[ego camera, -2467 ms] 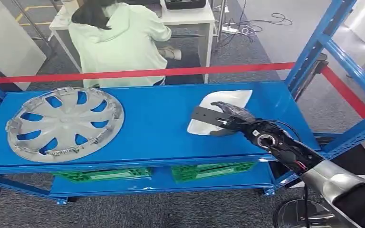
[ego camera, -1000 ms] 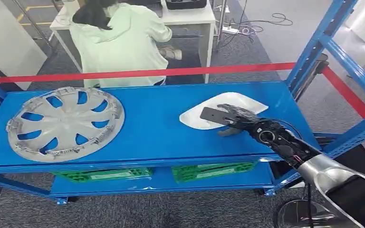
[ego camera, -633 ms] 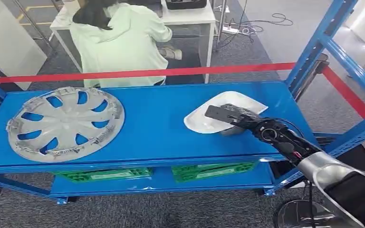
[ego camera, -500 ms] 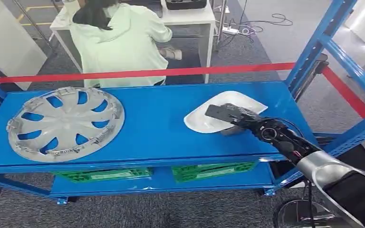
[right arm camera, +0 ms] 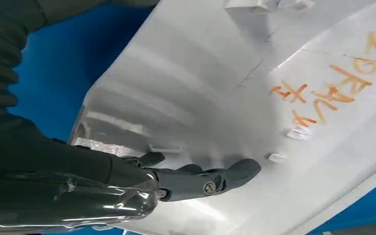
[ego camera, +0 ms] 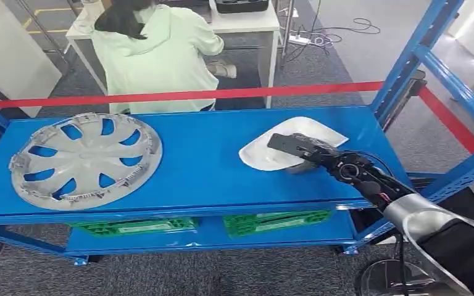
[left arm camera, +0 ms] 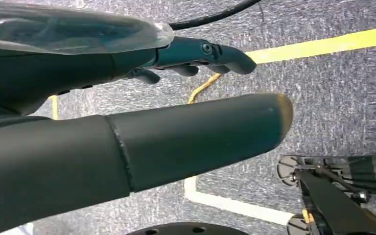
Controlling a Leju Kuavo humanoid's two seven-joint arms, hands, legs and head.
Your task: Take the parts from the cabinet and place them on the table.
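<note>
A white moulded part [ego camera: 261, 158] lies at the right end of the blue shelf [ego camera: 203, 160], tipped up on its near side. My right hand [ego camera: 308, 151] grips that near edge, dark fingers over the top and thumb beneath. In the right wrist view the fingers [right arm camera: 210, 181] lie inside the white part [right arm camera: 254, 73], close to orange writing. A silver hubcap [ego camera: 85, 159] lies flat at the shelf's left end, far from the hand. My left hand [left arm camera: 127, 147] hangs over grey floor with its fingers [left arm camera: 210, 51] close together and nothing in them.
Blue uprights [ego camera: 407, 55] frame the shelf on the right. Green crates [ego camera: 278, 221] sit on the lower level. Behind a red tape [ego camera: 191, 94], a person in a pale green top [ego camera: 154, 55] sits at a white desk [ego camera: 247, 24].
The white part has turned and shifted towards the shelf's right rear, its near edge raised with my right hand on it. In the last half second there is almost no movement. The hubcap stays put.
</note>
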